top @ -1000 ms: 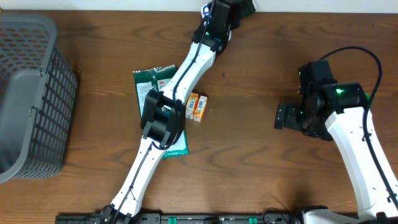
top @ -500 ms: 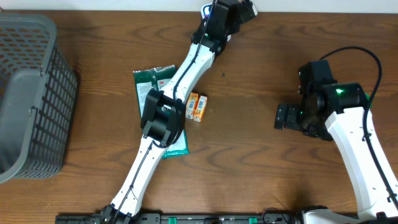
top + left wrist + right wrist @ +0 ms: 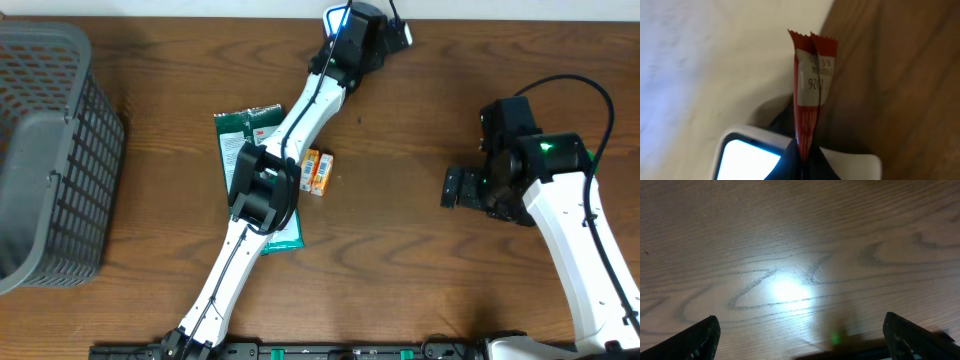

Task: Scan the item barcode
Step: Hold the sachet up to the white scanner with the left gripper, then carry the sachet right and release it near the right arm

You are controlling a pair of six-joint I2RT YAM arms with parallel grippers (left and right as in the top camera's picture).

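Two tools over a wooden tabletop [image 3: 420, 270]. The left tool [image 3: 802, 157], pinched shut on a red sachet [image 3: 809, 85], has moved lower at the frame's upper middle, bringing the sachet over a white scanner [image 3: 745, 157], likely ready for reading. The right tool [image 3: 800, 335] gapes wide, empty.

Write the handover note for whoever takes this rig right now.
Left tool: shut on the red sachet, held at the far edge of the table above a white lit device, likely the scanner.
Right tool: open, empty.
Green packet and orange boxes lie mid-table; grey basket at left.
Done: sachet picked up, presented.
Left: confirm the scan, which cannot be told from here; the other items probably follow.
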